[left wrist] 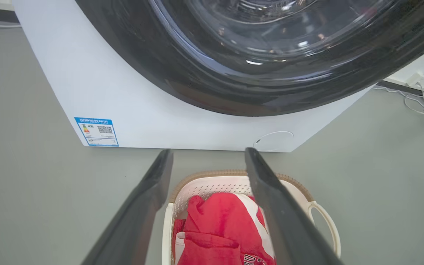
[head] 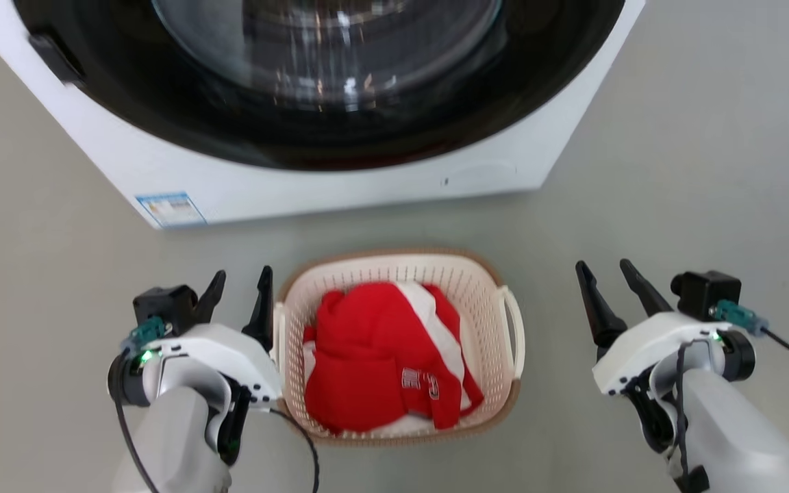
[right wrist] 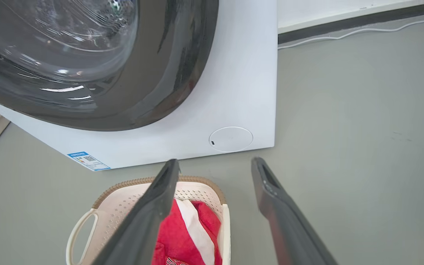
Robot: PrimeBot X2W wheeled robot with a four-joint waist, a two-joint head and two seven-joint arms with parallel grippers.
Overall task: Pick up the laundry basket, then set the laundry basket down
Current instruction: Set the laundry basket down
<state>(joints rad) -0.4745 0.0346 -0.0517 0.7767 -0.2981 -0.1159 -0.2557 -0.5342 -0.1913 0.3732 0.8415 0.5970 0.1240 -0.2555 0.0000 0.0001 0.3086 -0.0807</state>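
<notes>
Grey floor [head: 675,171] before a white front-loading washer with a dark round glass door [head: 298,185]. We see the cream-white perforated plastic laundry basket with a brown woven-look rim [head: 480,322] standing upright on the floor just before the washer, between the two arms, with a red-and-white garment [head: 374,356] heaped inside. Its white loop handles face sideways, one toward each arm. The left gripper [head: 242,281] is the nearer: its fingers, spread wide and holding nothing, stand just beside the left handle [left wrist: 168,228], which the left wrist view places between them; whether they touch it we cannot tell. The right gripper [head: 602,270], its fingers likewise parted and empty, lies well apart from the right handle [head: 514,329], which is to its left. We judge that this layout fits either a basket awaiting its lift or one set down and released. Writing: a blue label [left wrist: 96,131] at the washer's lower corner carries a square code and print too small to read; white lettering on the garment is cut off and illegible.
</notes>
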